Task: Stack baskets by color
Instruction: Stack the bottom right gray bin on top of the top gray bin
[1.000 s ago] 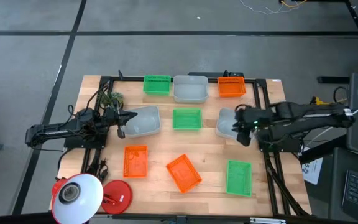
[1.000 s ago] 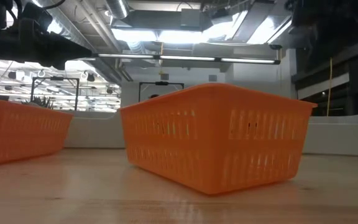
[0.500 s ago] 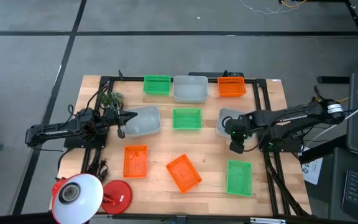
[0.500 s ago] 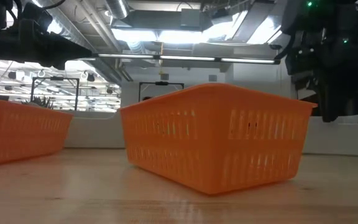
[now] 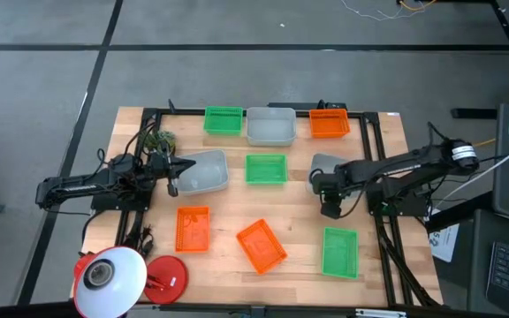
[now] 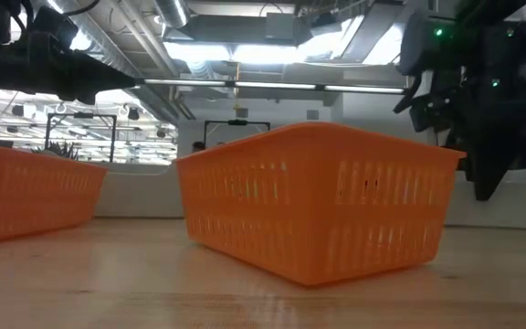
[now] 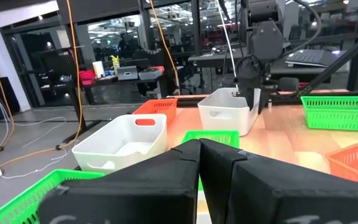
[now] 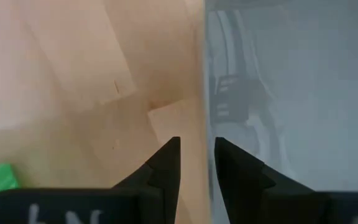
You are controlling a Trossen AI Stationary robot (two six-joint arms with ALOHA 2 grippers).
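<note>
Nine baskets lie on the wooden table: green ones [image 5: 224, 120] [image 5: 266, 169] [image 5: 339, 252], orange ones [image 5: 329, 122] [image 5: 193, 228] [image 5: 262, 245] and grey-white ones [image 5: 270, 125] [image 5: 203, 170] [image 5: 323, 170]. My right gripper [image 8: 196, 155] points down, open, at the near wall [image 8: 205, 93] of the right grey-white basket [image 7: 225, 111]. One finger stands inside that wall and one outside; I cannot tell whether either touches it. My left gripper [image 7: 199, 149] is shut and holds nothing, level at the left edge of the left grey-white basket.
A red lamp base [image 5: 166, 276] and a white lamp head [image 5: 109, 278] stand at the near left corner. A black frame [image 5: 148, 115] borders the table's left, far and right sides. Bare wood [image 5: 303, 221] lies between the near baskets.
My right gripper has come down toward the table and a little toward its left and near edges. It has tipped from slanting to pointing down, onto the right grey-white basket's near wall. Its finger gap looks the same. No basket has moved.
</note>
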